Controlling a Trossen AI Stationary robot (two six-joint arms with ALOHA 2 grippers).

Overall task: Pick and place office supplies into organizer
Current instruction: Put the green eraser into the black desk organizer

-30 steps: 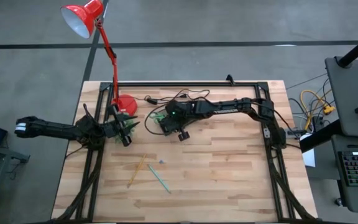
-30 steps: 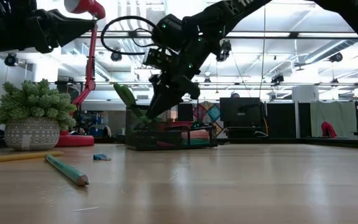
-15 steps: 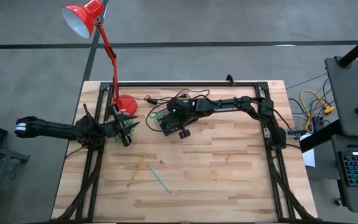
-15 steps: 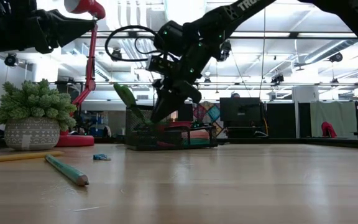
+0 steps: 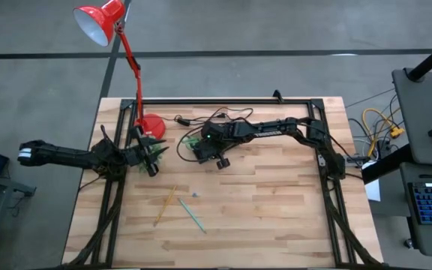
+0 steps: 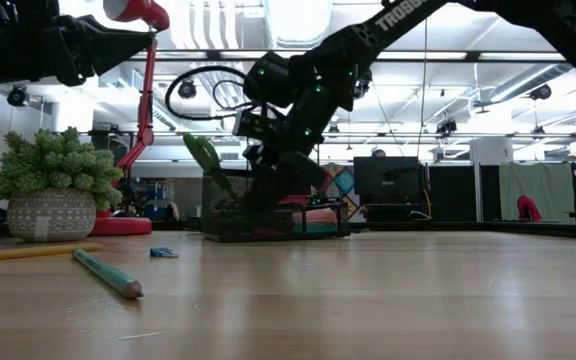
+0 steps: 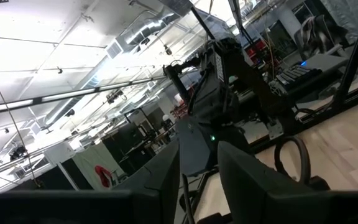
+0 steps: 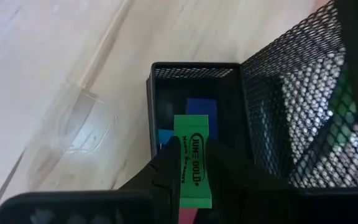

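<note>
**Green piece poised over organizer**

From above, the wooden surface [image 5: 276,202] carries the black organizer [image 5: 201,148] under my right pincer [image 5: 207,146]. My left pincer [image 5: 150,157] waits beside the lamp base [image 5: 151,126], partly open. Right wrist: fingers pinching a green piece [image 8: 192,163] over an organizer compartment.

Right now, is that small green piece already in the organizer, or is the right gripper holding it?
Held: the right gripper pinches the green piece just above the organizer compartment.

The wooden table [image 5: 276,202] carries the organizer [image 5: 198,148], yellow pencil [image 5: 164,205], green pen [image 5: 191,214], and lamp base [image 5: 151,126].
</note>
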